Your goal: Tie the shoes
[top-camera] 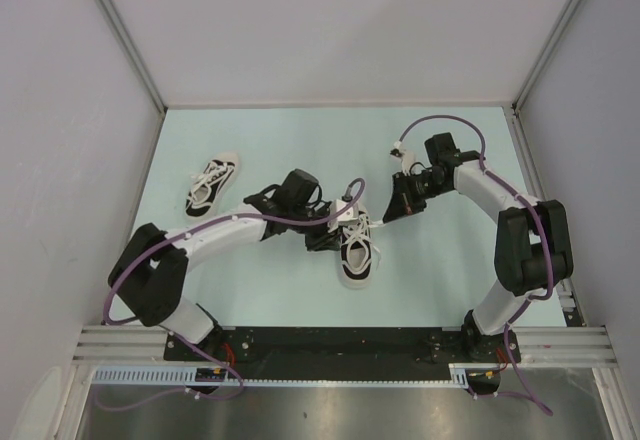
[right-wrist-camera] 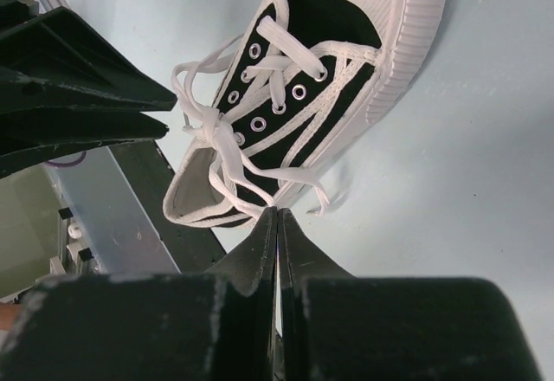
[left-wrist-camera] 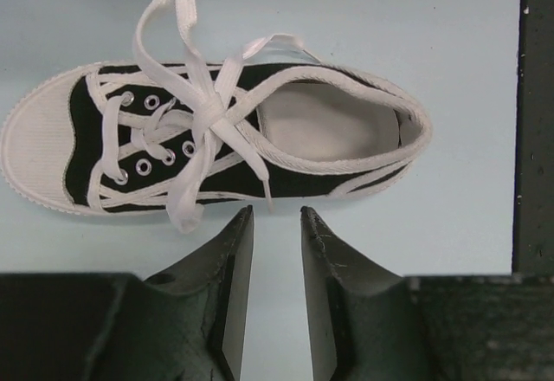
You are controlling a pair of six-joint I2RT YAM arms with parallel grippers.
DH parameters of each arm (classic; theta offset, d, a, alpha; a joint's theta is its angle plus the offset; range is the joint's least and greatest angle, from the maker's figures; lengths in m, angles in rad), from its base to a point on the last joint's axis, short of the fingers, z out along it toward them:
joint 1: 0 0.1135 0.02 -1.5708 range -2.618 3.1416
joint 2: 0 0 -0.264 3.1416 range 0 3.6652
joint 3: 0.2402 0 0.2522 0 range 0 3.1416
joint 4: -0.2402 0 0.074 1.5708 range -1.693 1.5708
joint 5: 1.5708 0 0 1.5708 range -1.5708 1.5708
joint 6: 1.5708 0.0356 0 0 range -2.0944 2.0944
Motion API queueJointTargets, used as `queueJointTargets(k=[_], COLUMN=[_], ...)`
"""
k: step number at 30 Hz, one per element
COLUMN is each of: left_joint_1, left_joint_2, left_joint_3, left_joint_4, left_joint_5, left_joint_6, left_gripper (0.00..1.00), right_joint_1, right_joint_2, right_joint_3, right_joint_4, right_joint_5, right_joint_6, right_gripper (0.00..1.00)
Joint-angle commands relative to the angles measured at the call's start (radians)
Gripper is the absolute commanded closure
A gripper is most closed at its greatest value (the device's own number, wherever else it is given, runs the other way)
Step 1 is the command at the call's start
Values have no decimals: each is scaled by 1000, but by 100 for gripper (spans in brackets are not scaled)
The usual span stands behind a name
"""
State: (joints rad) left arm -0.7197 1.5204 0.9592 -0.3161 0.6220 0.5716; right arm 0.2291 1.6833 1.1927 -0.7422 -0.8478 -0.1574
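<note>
Two black canvas low-top sneakers with white rubber soles and white laces: near sneaker (top-camera: 357,252), far sneaker (top-camera: 212,182). Two black-and-white jointed robot arms: left arm (top-camera: 215,232), right arm (top-camera: 490,195). Two black two-finger grippers: left gripper (left-wrist-camera: 275,216), right gripper (right-wrist-camera: 277,216). Two purple cables: left cable (top-camera: 112,295), right cable (top-camera: 455,118). One pale green table (top-camera: 450,270).

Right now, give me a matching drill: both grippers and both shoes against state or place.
1. left gripper
2. right gripper
3. near shoe
4. far shoe

A. jaws shut
B. alone, off to the left
C. jaws apart, nothing between them
D. between the two grippers

Pairs: 1-C, 2-A, 3-D, 4-B
</note>
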Motion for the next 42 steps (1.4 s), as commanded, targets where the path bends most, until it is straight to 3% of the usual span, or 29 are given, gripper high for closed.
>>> queueJointTargets(k=[1, 12, 13, 17, 19, 31, 34, 37, 42], left_joint_1=[-15, -24, -24, -24, -24, -23, -23, -23, -23], left_joint_2=[30, 115, 118, 112, 84, -17, -25, -25, -20], left_joint_3=[72, 130, 131, 133, 118, 16, 6, 7, 12], left_joint_4=[37, 31, 29, 9, -3, -58, -57, -51, -38], left_joint_5=[4, -37, -38, -42, -38, -53, -53, -50, -42], left_joint_6=[-62, -53, -50, -36, -26, 40, 42, 37, 28], left_gripper=[64, 60, 62, 91, 100, 100, 100, 100, 100], right_joint_1=[-5, -5, -5, -7, -7, 1, 3, 1, -17], right_joint_2=[-31, -34, -33, -36, -34, -31, -28, -31, -46], right_joint_3=[7, 10, 10, 8, 10, 19, 22, 25, 27], right_joint_4=[14, 1, 3, 0, 0, 21, 27, 36, 34], right_joint_5=[-33, -39, -37, -33, -30, -37, -46, -57, -79], right_joint_6=[-1, -14, -14, -17, -19, 5, 21, 47, 117], right_gripper=[98, 99, 100, 100, 100, 99, 90, 70, 67])
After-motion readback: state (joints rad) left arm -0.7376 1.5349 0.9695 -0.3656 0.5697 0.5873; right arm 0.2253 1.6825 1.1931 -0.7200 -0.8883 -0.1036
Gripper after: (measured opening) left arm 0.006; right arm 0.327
